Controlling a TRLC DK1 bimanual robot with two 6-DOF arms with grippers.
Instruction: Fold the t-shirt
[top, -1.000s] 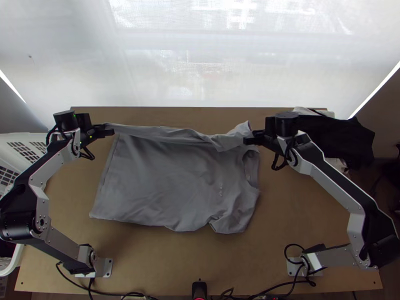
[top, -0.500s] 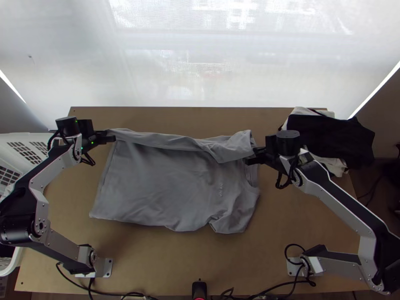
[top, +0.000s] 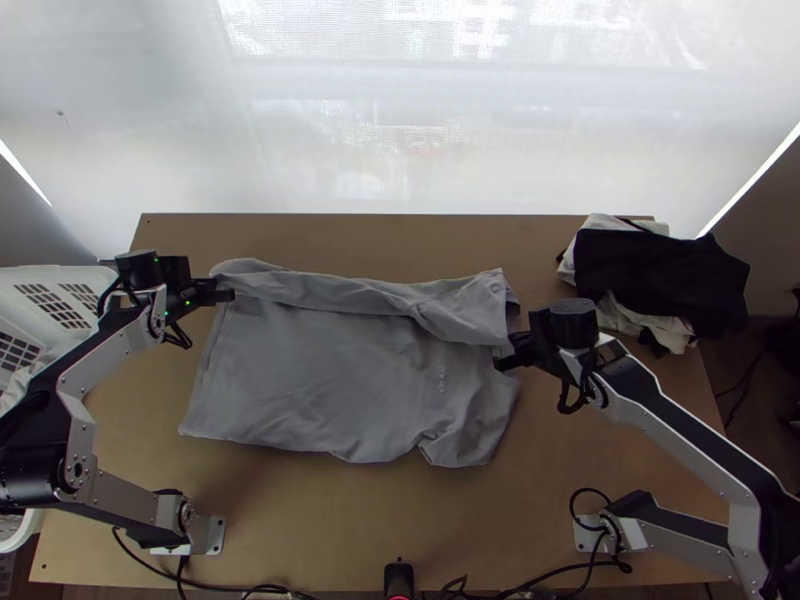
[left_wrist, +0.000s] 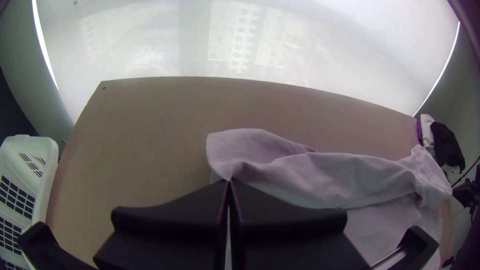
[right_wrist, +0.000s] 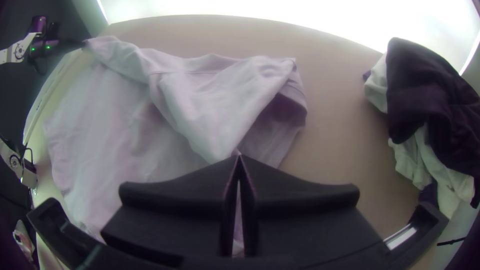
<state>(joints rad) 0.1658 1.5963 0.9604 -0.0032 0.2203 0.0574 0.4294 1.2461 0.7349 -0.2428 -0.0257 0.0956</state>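
– Left gripper (top: 220, 296) first: your fingers meet at the tips, with a corner of the t-shirt (top: 330, 370) pinched between them. On your right gripper (top: 507, 360) the fingers are likewise closed, holding the flap near the sleeve and neck end.

– And your surface?

– Light wood. Your table (top: 350, 530) runs well past the t-shirt on its near side, with a small screw hole at the near corners. The garment lies spread across the middle, its far side turned over as a creased strip; one sleeve (top: 465, 450) lies flat on the near side.

– The room around you?

– A translucent white screen (top: 400, 120) stands beyond the far edge, daylight coming through it with pale building shapes. You have dark floor past the table's right side.

– Anything in your way?

– Note a clothes pile (top: 660, 275), black over white, at your far right corner, apart from the t-shirt. A white basket (top: 60, 272) with grid openings stands at the left edge, your left arm crossing over it. Black cables (top: 140, 561) trail along the near edge, and a small black device (top: 399, 578) sits there midway between your arm bases.
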